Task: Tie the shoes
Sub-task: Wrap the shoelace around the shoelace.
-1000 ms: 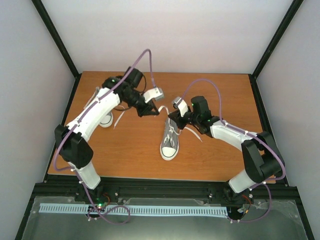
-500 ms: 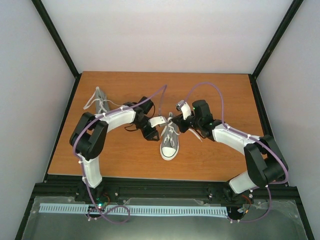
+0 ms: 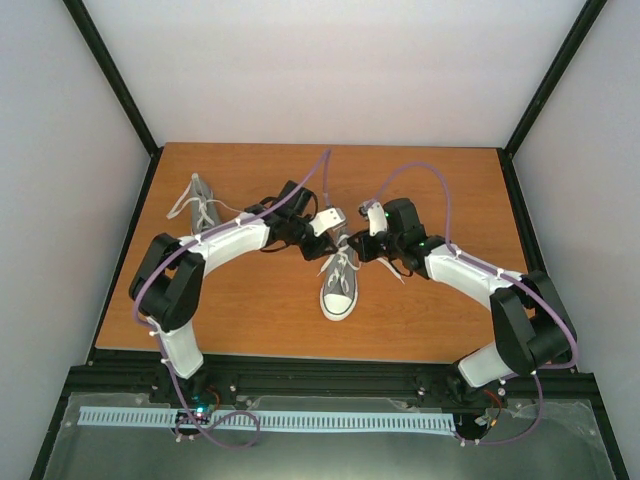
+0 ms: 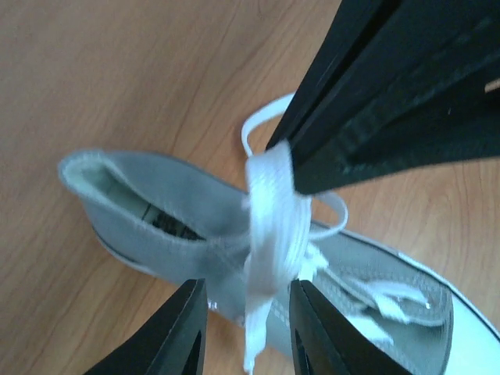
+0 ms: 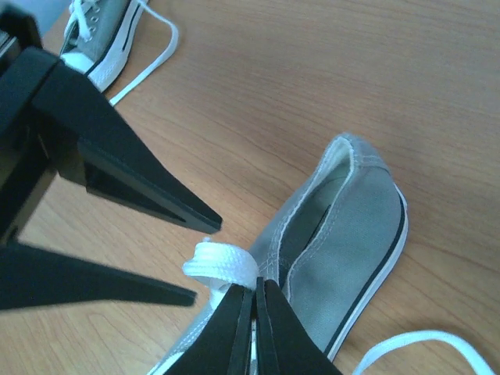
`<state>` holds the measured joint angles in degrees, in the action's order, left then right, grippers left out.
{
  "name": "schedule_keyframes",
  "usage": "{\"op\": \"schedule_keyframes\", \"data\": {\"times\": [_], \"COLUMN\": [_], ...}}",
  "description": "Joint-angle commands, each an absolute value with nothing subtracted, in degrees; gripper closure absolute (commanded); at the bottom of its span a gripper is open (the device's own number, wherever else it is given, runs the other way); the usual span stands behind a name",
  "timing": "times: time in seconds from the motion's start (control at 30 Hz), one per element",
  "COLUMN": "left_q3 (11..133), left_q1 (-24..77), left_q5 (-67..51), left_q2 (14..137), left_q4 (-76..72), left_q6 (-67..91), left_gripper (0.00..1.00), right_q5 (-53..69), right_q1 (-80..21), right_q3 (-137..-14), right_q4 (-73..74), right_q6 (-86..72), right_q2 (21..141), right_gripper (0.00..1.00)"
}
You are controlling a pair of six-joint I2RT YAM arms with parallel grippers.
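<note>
the desk [image 3: 250, 310] is orange-brown wood grain, smooth, with a soft sheen. the shoe [image 4: 148, 211] has a grey canvas upper, matt and finely woven, with a pale cloth lining and stitched edges. its toe cap [image 3: 337, 303] is smooth white rubber, and the sole [image 5: 388, 262] is white rubber with a thin dark stripe. the lace [image 4: 269, 207] is flat white woven cloth with a ribbed weave. the far shoe [image 3: 200, 198] looks the same grey cloth. the left fingers [image 4: 176, 336] and right fingers [image 5: 238, 328] are matt black plastic, the right ones ridged on the inner face. the arm shells [image 3: 225, 240] are glossy white plastic.
</note>
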<state>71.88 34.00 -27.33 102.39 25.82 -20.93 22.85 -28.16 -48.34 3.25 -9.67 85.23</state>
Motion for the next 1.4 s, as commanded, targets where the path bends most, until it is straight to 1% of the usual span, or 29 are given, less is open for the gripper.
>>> {"op": "schedule_keyframes", "data": {"times": [0.0, 0.13, 0.27, 0.43, 0.67, 0.7, 0.77, 0.8, 0.83, 0.9, 1.03, 1.13, 1.23, 1.37], "left_q3": [71.16, 71.19, 71.10, 70.97, 70.44, 70.33, 70.23, 70.22, 70.22, 70.38, 70.95, 71.40, 71.76, 72.15], "left_q1": [36.71, 37.80, 38.86, 39.36, 39.99, 39.99, 39.99, 39.95, 40.00, 39.99, 39.98, 39.99, 39.98, 39.99], "left_q5": [-25.08, -21.40, -18.59, -18.15, -20.83, -21.15, -21.42, -21.58, -21.76, -21.72, -21.30, -21.14, -21.13, -20.95], "left_q2": [102.82, 103.67, 105.11, 105.51, 105.44, 105.53, 105.64, 105.57, 105.56, 105.47, 105.39, 105.39, 105.42, 105.30], "left_q4": [16.47, 14.23, 13.28, 12.82, 13.72, 13.78, 13.80, 13.80, 13.88, 14.03, 14.78, 15.40, 16.04, 16.97], "left_q6": [-17.51, -17.64, -19.10, -19.43, -18.85, -18.89, -18.70, -18.46, -18.25, -18.02, -18.26, -18.41, -18.58, -18.88], "left_gripper": [0.68, 0.69, 0.80, 0.87, 0.87, 0.88, 0.96, 0.99, 0.99, 0.99, 0.99, 0.99, 0.99, 0.99], "right_q5": [19.94, 19.33, 19.54, 19.20, 18.57, 18.41, 18.03, 17.83, 17.39, 14.81, 3.35, -2.13, -2.51, -0.75], "right_q1": [-27.93, -27.89, -27.86, -27.93, -27.86, -27.86, -27.86, -27.86, -27.86, -27.80, -27.44, -26.12, -24.72, -24.70], "right_q3": [-50.79, -52.08, -52.71, -52.56, -52.73, -52.71, -52.80, -52.86, -53.09, -54.11, -54.99, -53.49, -52.37, -52.80], "right_q4": [4.92, 5.98, 6.34, 6.41, 6.55, 6.66, 7.11, 7.43, 8.22, 12.29, 22.61, 29.01, 34.50, 39.52], "right_q6": [-20.32, -24.40, -25.11, -25.36, -26.17, -26.22, -26.06, -25.91, -25.66, -24.57, -20.66, -19.25, -17.74, -15.50], "right_q2": [84.89, 85.70, 86.22, 86.07, 85.84, 85.79, 85.63, 85.56, 85.48, 85.01, 81.14, 78.59, 80.34, 86.61], "right_gripper": [0.97, 0.97, 0.97, 0.97, 0.97, 0.97, 0.97, 0.97, 0.97, 0.85, 0.63, 0.51, 0.44, 0.40]}}
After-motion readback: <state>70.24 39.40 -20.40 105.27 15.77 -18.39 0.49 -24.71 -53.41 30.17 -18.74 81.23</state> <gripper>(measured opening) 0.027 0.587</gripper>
